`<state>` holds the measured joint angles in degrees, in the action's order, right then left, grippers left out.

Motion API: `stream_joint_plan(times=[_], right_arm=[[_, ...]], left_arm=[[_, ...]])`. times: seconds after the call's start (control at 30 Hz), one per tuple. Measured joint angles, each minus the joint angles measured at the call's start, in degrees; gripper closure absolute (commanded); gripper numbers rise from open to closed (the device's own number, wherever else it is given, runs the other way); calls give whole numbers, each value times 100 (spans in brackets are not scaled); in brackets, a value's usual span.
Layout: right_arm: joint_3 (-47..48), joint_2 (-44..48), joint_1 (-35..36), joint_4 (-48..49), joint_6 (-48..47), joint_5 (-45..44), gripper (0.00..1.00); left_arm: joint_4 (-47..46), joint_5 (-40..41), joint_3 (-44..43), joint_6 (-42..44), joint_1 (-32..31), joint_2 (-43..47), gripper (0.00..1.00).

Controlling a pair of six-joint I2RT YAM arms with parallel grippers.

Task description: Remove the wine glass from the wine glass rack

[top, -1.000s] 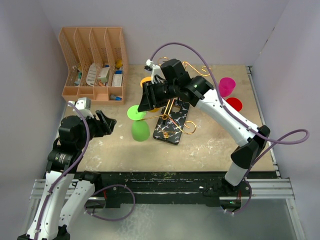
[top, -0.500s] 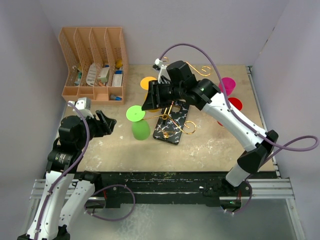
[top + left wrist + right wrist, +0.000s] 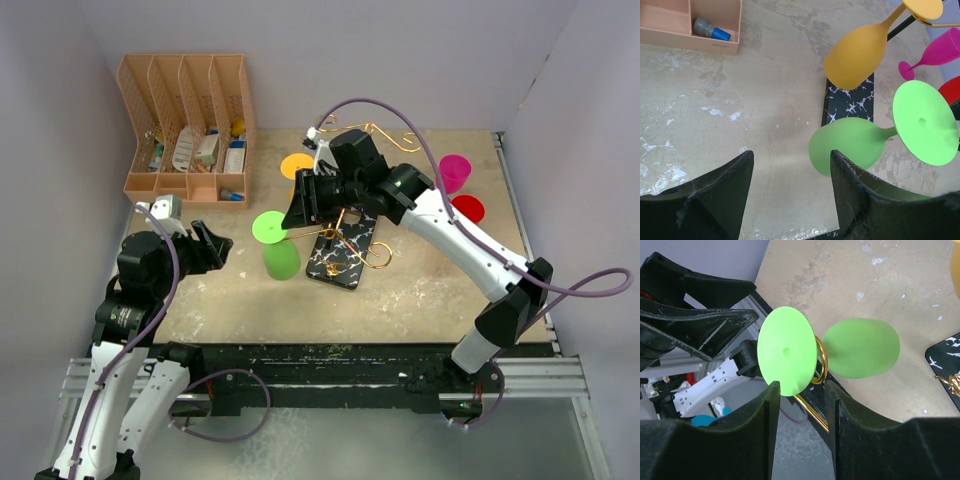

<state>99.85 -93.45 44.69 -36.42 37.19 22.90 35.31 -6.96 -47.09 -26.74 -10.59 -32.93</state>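
Since the earlier frames the right hand (image 3: 293,214) has shifted slightly rightward, toward the post of the wine glass rack (image 3: 346,264), while the green wine glass (image 3: 269,227) and the left hand (image 3: 790,160) have held position. The green wine glass hangs inverted from a curled arm on the left side of the rack, foot uppermost and bowl over the table (image 3: 420,290), just left of the marble-look base. In the right wrist view the right hand is released: its fingers (image 3: 767,430) stand apart, with the lower edge of the foot and the gold curl (image 3: 821,365) lying in the gap, and no contact is evident. The left hand is also released and empty, near the bowl but apart from it. Judged stage: approach complete, grasp not yet made. Hazards from here: closing at this position may clamp the wire together with the foot, so a withdrawal would drag or tip the rack. A pinch on the thin, smooth foot edge alone may slip and drop the glass to the table. Pulling before the foot clears the curl may snag it. Sideways travel may strike the orange glass (image 3: 858,54) hanging on the neighbouring arm.
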Motion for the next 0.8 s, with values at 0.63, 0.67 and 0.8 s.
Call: stream_joint_plan(times=[0.63,0.67,0.8], right_arm=[[-33,0,44,302,87,275,59],[-33,0,44,315,90,299,59],[-33,0,44,393,131,374,59]], left_arm=[[0,20,0,0,0,0,34],[0,20,0,0,0,0,34],[0,20,0,0,0,2,34]])
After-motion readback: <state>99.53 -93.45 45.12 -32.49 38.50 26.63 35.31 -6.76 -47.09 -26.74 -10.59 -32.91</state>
